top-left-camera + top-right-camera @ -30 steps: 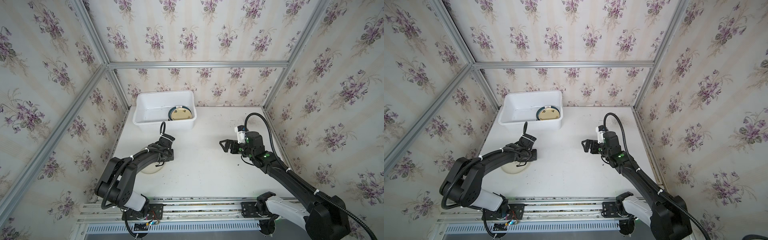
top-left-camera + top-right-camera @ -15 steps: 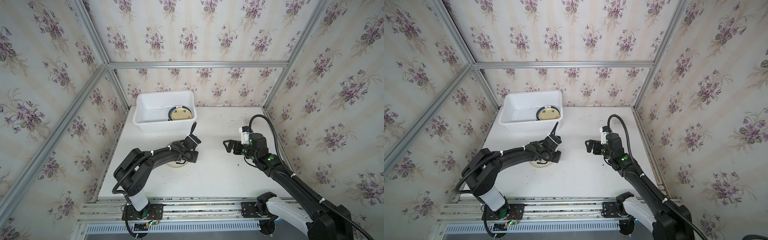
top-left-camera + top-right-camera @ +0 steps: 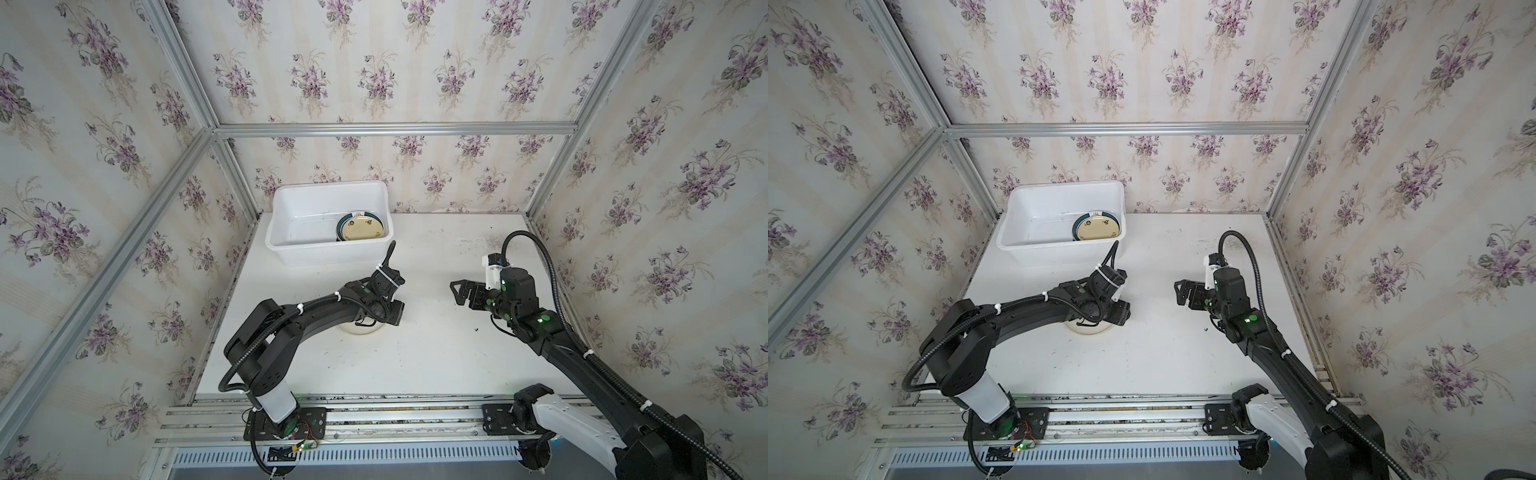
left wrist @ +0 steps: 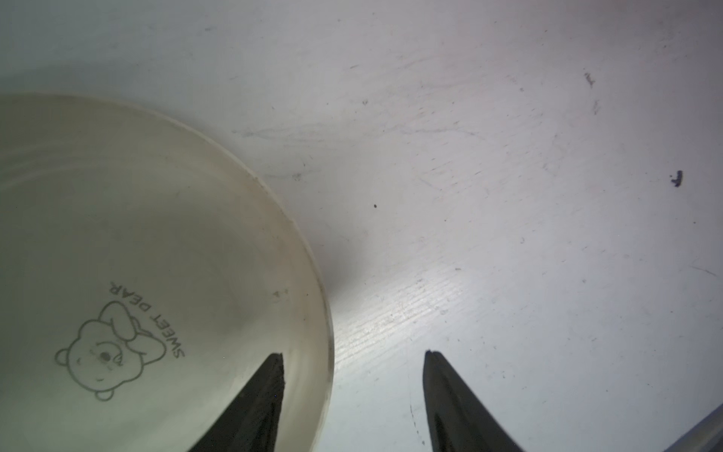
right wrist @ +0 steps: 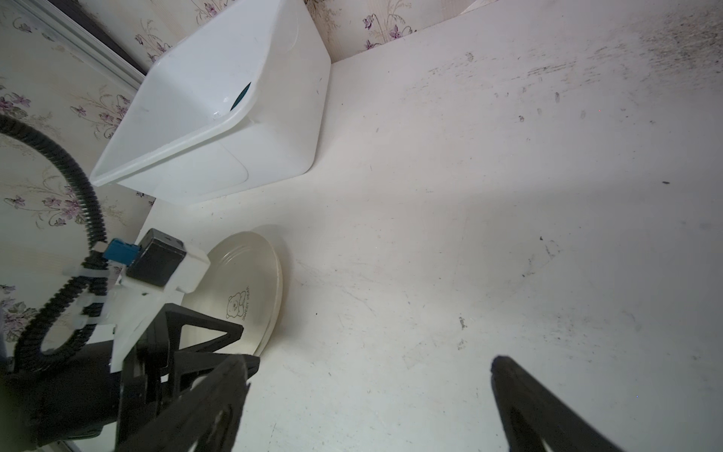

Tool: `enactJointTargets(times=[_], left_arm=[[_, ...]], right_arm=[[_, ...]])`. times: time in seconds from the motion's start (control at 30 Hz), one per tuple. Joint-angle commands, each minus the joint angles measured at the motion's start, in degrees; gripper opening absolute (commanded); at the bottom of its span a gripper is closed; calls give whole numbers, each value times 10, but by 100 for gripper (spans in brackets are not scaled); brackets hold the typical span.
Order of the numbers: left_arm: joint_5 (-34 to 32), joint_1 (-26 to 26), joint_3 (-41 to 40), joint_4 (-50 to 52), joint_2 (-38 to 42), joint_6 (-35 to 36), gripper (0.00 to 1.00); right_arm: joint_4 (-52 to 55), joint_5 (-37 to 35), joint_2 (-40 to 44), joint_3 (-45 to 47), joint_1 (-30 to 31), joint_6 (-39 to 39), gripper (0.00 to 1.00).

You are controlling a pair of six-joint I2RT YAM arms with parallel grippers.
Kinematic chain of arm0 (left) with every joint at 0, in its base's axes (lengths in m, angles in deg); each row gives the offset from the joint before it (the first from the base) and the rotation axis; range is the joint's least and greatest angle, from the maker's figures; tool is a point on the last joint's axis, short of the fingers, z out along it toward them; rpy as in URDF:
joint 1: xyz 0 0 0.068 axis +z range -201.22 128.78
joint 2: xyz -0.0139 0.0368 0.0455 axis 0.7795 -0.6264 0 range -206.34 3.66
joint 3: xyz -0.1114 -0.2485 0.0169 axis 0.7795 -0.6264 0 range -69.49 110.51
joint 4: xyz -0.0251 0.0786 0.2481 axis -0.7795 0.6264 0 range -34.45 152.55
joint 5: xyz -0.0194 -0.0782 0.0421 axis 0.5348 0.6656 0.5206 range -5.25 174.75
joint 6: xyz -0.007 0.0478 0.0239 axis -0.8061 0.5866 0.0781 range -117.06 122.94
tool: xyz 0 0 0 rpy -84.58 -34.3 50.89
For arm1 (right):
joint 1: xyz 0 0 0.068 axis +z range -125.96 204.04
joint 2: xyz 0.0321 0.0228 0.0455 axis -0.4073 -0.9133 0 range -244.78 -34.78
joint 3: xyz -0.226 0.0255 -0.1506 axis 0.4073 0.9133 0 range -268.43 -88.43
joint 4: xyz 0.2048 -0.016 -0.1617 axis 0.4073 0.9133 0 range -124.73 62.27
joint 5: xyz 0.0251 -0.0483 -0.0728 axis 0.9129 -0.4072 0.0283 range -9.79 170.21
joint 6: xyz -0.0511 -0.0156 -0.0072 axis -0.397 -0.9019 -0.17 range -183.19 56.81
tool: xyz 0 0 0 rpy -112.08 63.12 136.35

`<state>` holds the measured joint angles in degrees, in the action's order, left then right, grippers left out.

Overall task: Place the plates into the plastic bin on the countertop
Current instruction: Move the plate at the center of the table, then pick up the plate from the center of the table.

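A cream plate (image 3: 360, 329) (image 3: 1088, 329) with a bear print lies flat on the countertop (image 3: 436, 357) near the middle. My left gripper (image 3: 395, 312) (image 3: 1122, 312) (image 4: 354, 354) hangs open at its right rim. One finger is over the plate (image 4: 156, 242) and the other over bare surface; it grips nothing. Another cream plate with a dark-green rim (image 3: 359, 228) (image 3: 1098, 227) leans inside the plastic bin (image 3: 328, 254) (image 3: 1059, 254) at the back left. My right gripper (image 3: 461, 291) (image 3: 1183, 291) (image 5: 367, 364) stands open and empty to the right, pointing at the cream plate (image 5: 244, 281).
Papered walls with aluminium rails close off the back and both sides. The bin (image 5: 219, 156) stands against the back left corner. Dark specks (image 3: 475, 329) dot the surface near my right arm. Both arm bases sit on the front rail.
My left arm has swept right from the left edge to the middle, and the cream plate came with it. Its jaws, shut before, now stand apart. The right arm shifted slightly.
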<state>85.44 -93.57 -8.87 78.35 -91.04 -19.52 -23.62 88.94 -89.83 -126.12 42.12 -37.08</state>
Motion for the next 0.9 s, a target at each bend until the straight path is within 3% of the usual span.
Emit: enactJointTargets(times=[0.0,0.13,0.3,0.5,0.7,0.87], left_arm=[[-14,31,-25,9,42,-39,60],[33,114,-83,-1,102,-46,56],[97,203,-129,-3,159,-41,50],[156,308,-182,-3,194,-47,46],[133,367,-221,-10,209,-29,47],[139,379,-219,-26,172,-19,48]], right_arm=[[-6,-5,2,0,0,0,99],[-15,9,1,1,-1,-6,99],[-72,184,-16,1,-3,-38,100],[-79,312,-79,-16,-3,-32,100],[-83,301,-91,-12,-4,-34,100],[-59,269,-89,-17,-4,-47,100]])
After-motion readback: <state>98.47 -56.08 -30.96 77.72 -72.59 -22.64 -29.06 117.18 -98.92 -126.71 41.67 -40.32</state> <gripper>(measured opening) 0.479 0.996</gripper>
